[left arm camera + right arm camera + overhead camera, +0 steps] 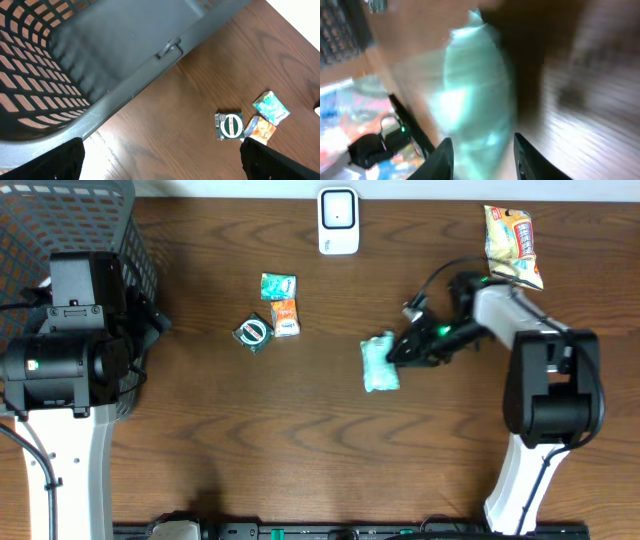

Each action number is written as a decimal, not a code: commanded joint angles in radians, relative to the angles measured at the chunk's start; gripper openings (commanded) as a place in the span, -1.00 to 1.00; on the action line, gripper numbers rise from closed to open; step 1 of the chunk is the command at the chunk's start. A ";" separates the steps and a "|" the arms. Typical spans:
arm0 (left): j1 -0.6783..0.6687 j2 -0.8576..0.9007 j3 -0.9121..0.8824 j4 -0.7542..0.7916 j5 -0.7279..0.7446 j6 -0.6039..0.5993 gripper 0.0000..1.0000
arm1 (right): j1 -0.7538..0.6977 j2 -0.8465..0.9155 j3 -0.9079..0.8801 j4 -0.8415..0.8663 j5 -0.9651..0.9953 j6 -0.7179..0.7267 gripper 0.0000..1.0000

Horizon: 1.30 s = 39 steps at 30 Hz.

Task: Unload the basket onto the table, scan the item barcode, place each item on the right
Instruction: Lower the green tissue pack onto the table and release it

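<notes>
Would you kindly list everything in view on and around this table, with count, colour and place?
table: 1, brown wood, under everything
basket: 1, dark grey, overhead's top left
scanner: 1, white, top edge, centre
snack bag: 1, yellow, top right
teal packet: 1, teal, left of centre
orange packet: 1, orange, just below the teal packet
green packet: 1, green, beside the orange packet
pouch: 1, pale teal, right of centre
left gripper: 1, black, open, by the basket
right gripper: 1, black, fingers apart, at the pouch
</notes>
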 commanded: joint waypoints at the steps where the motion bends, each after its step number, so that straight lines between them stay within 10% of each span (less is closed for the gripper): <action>1: 0.007 0.000 0.005 -0.002 -0.010 -0.005 0.96 | -0.056 -0.004 0.159 -0.115 0.098 0.015 -0.35; 9: 0.007 0.000 0.005 -0.002 -0.010 -0.005 0.95 | -0.015 -0.004 0.232 -0.236 0.367 0.016 -0.26; 14: 0.007 0.000 0.005 -0.002 -0.010 -0.005 0.96 | 0.043 -0.004 0.178 -0.228 0.373 0.017 -0.65; 23: 0.007 0.000 0.005 -0.002 -0.010 -0.005 0.96 | 0.174 -0.004 0.075 -0.078 0.533 0.177 -0.70; 32: 0.007 0.000 0.005 -0.002 -0.010 -0.005 0.95 | 0.256 -0.004 0.212 0.157 0.732 0.269 -0.43; 39: 0.007 0.000 0.005 -0.002 -0.010 -0.005 0.96 | 0.283 -0.004 0.396 0.027 0.496 0.325 -0.78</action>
